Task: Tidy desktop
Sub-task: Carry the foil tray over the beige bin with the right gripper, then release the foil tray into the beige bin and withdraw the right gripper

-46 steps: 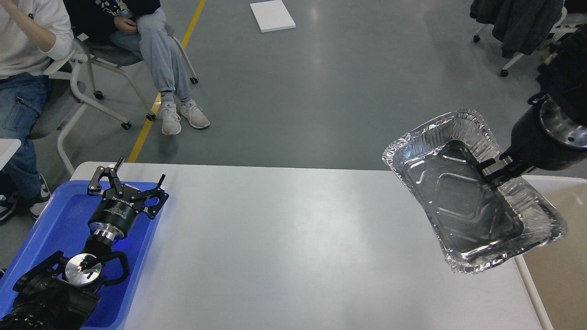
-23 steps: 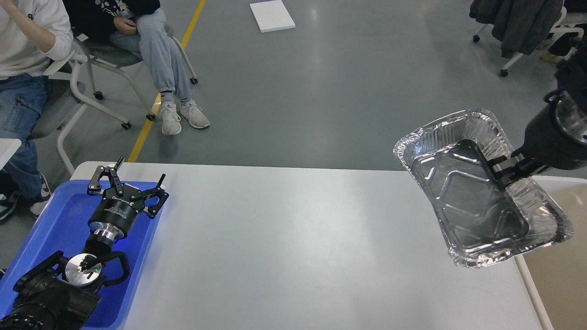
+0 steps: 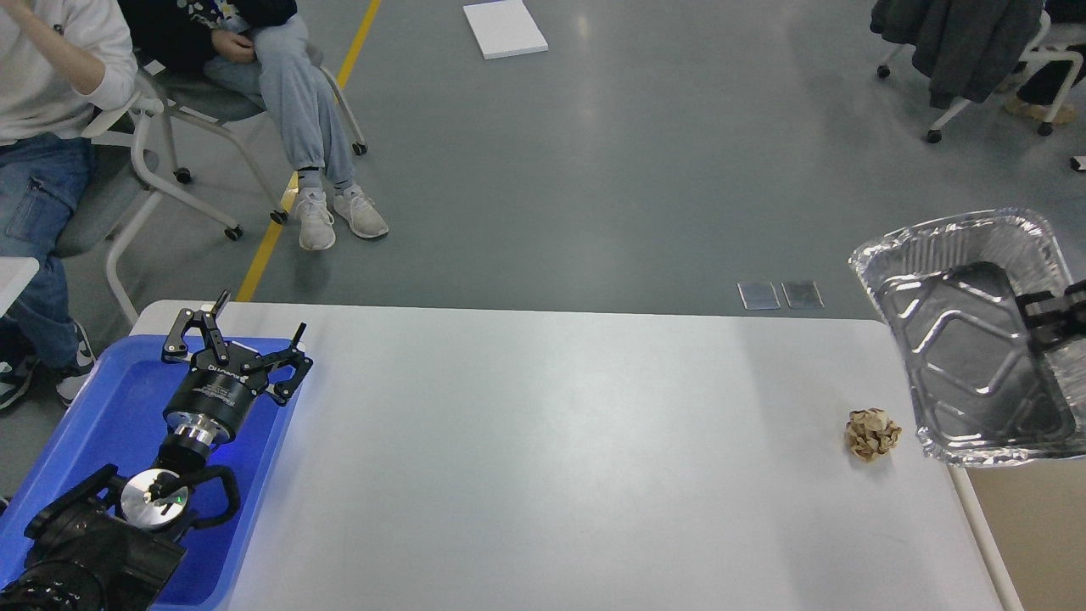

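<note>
The desktop (image 3: 543, 441) is a wide white-grey tabletop filling the lower view. My right gripper (image 3: 1045, 318) is shut on the rim of a tilted silver foil tray (image 3: 967, 356), held in the air past the desktop's right edge. A crumpled brown paper ball (image 3: 872, 434) lies on the desktop near its right edge, just left of the tray. My left gripper (image 3: 236, 335) is open and empty above the blue plastic tray (image 3: 102, 424) at the left end.
A beige bin with a white rim (image 3: 1031, 543) stands beside the desktop's right edge, below the foil tray. Seated people and wheeled chairs (image 3: 170, 144) are beyond the far left corner. A white sheet (image 3: 504, 28) lies on the floor.
My right gripper has carried the foil tray to the right, off the desktop and over the bin side. The paper ball, hidden behind the tray before, now shows. The left arm has not moved.
</note>
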`<state>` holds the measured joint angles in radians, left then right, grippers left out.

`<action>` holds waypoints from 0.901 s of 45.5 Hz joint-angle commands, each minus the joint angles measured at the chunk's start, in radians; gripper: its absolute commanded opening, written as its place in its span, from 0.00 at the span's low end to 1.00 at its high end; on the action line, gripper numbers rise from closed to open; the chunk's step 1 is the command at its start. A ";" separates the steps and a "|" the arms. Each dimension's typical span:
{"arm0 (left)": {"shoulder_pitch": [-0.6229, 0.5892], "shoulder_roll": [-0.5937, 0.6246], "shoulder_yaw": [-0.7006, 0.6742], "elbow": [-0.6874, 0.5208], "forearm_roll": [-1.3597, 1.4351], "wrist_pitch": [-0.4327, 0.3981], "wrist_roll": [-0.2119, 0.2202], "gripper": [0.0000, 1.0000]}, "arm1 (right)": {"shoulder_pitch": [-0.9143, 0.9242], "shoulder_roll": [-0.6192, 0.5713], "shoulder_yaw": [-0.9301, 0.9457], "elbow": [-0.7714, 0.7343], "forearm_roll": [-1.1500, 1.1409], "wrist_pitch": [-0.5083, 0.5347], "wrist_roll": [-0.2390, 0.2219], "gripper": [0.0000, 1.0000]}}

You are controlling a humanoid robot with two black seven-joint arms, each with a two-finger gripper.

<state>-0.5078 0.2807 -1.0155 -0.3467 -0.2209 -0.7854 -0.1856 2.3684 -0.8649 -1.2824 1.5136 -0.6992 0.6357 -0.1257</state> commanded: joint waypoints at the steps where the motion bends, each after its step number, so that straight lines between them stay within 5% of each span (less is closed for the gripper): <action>1: 0.000 0.002 0.000 0.000 0.000 0.000 0.000 1.00 | -0.096 -0.123 -0.006 -0.104 -0.085 -0.019 0.000 0.00; 41: 0.000 0.002 0.000 0.000 0.000 0.000 -0.002 1.00 | -0.992 -0.161 0.411 -0.635 -0.085 -0.309 0.001 0.00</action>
<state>-0.5077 0.2822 -1.0155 -0.3467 -0.2212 -0.7854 -0.1859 1.6199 -1.0381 -0.9972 1.0299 -0.7828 0.4182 -0.1249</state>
